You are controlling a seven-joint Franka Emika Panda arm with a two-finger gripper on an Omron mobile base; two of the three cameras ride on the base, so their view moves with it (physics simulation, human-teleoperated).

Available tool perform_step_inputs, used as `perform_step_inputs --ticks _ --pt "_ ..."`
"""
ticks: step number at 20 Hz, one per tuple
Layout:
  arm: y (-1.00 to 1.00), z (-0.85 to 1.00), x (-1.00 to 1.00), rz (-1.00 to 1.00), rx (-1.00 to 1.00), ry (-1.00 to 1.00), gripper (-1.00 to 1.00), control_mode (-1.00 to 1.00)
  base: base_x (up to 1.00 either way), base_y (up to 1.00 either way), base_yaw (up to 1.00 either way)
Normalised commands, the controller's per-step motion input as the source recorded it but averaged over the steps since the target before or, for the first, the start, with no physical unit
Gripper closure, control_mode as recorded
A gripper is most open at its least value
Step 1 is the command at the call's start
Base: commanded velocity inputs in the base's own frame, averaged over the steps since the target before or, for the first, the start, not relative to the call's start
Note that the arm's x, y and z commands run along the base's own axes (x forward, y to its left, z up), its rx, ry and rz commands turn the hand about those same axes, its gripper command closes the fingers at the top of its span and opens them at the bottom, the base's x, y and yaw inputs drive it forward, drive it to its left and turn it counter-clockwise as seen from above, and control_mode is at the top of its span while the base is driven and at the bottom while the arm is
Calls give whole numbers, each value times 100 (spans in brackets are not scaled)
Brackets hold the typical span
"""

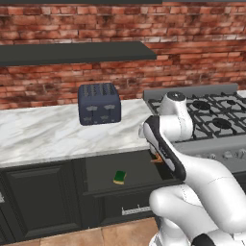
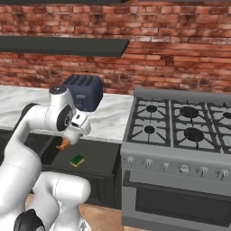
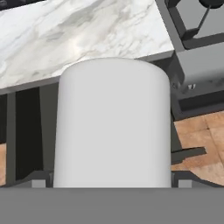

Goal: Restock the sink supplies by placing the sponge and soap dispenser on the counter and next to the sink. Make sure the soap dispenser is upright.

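A red brick wall runs behind the counter [image 1: 43, 132], with an open dark drawer [image 1: 103, 170] below its edge. In the hand view the white soap dispenser [image 3: 113, 124] stands between the wide-apart fingers — contact cannot be told. The right base view adds its orange nozzle [image 2: 63, 144] — the sponge [image 1: 119, 177] lies flat nearby.
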Motion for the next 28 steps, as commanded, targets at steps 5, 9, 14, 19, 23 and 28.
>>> perform_step_inputs --ticks 5,9,14,19,23,28 --pt "1 0 0 0 0 0 100 -100 0 0 0" --pt "1 0 -13 -5 0 0 100 100 -22 0 -18" --pt "0 0 0 0 0 0 100 100 -31 20 -61" --pt "0 0 0 0 0 0 100 100 -11 26 -73" --pt "0 0 0 0 0 0 100 100 0 27 -78" --pt "0 0 0 0 0 0 100 100 0 5 -76"
